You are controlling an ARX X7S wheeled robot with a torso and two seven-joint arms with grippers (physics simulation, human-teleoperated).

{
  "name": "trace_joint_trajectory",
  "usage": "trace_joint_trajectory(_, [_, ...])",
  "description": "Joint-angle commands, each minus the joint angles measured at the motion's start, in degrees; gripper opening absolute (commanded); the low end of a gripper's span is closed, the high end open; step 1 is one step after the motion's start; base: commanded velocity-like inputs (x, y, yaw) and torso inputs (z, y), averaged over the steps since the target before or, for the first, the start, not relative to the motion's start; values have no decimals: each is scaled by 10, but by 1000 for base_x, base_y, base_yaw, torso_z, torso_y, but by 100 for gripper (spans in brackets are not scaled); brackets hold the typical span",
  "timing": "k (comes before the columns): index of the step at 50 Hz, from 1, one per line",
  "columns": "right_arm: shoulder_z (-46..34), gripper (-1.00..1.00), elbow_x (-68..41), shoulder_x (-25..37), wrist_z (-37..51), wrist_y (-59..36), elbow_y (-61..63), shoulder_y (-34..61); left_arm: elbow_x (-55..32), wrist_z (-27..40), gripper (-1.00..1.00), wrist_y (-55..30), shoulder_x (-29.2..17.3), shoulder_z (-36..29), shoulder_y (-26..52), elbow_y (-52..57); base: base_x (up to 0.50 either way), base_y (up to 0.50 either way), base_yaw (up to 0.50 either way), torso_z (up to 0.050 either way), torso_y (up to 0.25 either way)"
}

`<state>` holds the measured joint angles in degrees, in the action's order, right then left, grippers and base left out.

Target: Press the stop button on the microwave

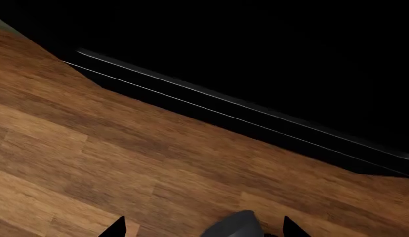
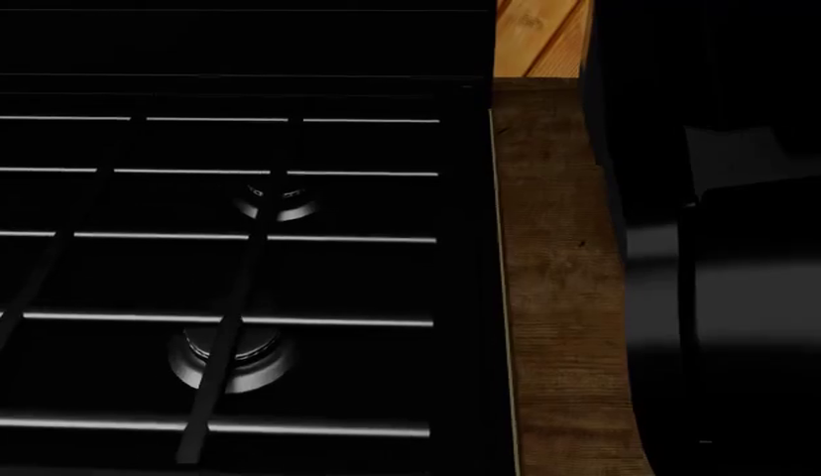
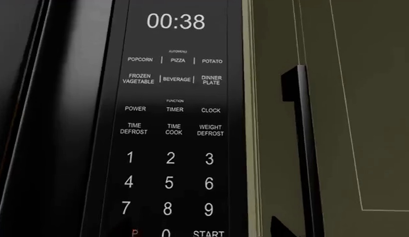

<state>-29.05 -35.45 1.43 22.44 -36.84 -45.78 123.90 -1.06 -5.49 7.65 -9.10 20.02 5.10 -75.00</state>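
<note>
step: right arm lining up on microwave keypad (image 3: 170, 148) | stop key cut off beside START (image 3: 208, 233) | next: drop lower, press | gripper state: cannot tell

The black glass microwave control panel (image 3: 170, 123) is cut off at the lower edge of the right wrist view; only a red fragment of the key beside 0 is shown. Of the left gripper, only two dark fingers (image 1: 293, 228) are seen, set wide apart.
</note>
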Motion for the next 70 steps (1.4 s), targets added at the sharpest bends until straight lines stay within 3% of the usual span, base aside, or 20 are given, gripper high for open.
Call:
trace_joint_trajectory(1, [-6, 100, -20, 6, 3, 1, 27, -5, 0, 0, 100, 0, 0, 0, 1, 0, 375, -129, 0, 50, 123])
trace_joint_trajectory(59, [-30, 100, -75, 18, 51, -32, 138, 18, 0, 0, 100, 0, 0, 0, 1, 0, 93, -53, 0, 50, 123])
trace_joint_trajectory(70, [-33, 100, -84, 18, 56, -33, 136, 15, 0, 0, 100, 0, 0, 0, 1, 0, 0, 0, 0, 6, 10])
